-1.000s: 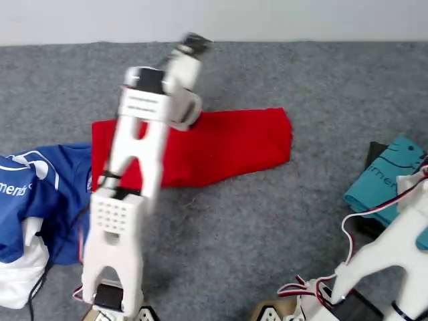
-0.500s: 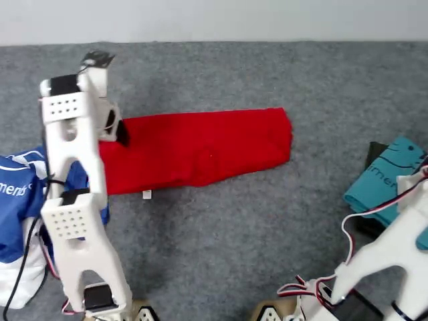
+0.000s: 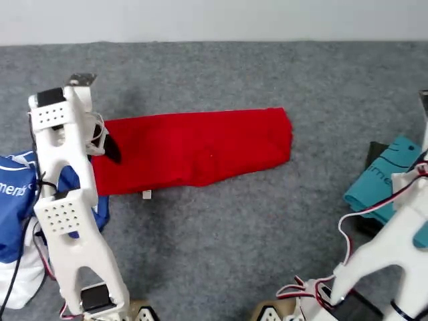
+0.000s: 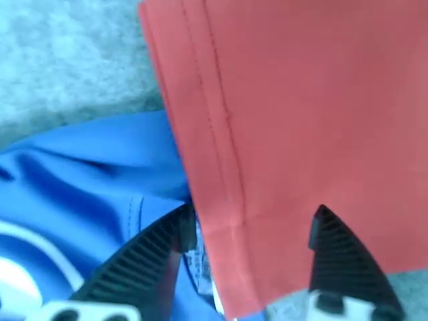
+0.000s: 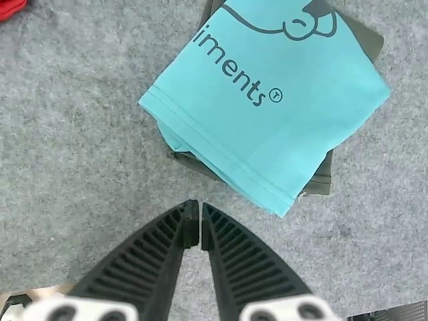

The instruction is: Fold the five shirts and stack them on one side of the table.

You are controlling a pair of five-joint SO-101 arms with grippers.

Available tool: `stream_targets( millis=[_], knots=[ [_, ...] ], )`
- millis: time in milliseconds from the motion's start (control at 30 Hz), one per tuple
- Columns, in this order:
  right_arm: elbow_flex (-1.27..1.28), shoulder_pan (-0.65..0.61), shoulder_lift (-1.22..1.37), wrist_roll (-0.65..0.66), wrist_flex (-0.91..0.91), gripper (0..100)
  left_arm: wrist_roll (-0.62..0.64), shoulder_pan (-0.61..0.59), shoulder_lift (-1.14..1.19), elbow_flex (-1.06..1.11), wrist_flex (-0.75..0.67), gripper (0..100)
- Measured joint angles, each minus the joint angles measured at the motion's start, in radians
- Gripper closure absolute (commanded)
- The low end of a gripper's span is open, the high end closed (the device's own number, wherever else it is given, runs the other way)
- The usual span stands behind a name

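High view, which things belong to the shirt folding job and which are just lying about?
Job: red shirt, blue shirt, white shirt, teal shirt, dark shirt beneath the teal one.
Lying about: grey table cover.

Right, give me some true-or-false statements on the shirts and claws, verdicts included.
The left claw is open over the end of the red shirt. True.
The right claw grips the teal shirt. False: it is shut on nothing, over bare table beside it.
The teal shirt lies on a dark shirt. True.
The red shirt is stacked on the teal shirt. False: it lies apart, mid-table.
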Motion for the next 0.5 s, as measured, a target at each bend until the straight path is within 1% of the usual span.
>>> stream_targets(
  millis=[133,367,500],
  knots=[
    [0.0,0.0,0.0,0.0,0.0,98.3,0.0,-0.002,0.018,0.0,-0.014,75],
    [0.0,0.0,0.0,0.0,0.0,98.3,0.0,0.0,0.02,-0.031,-0.006,91],
    [0.0,0.0,0.0,0.0,0.0,98.3,0.002,0.026,0.02,-0.074,0.014,99]
  ],
)
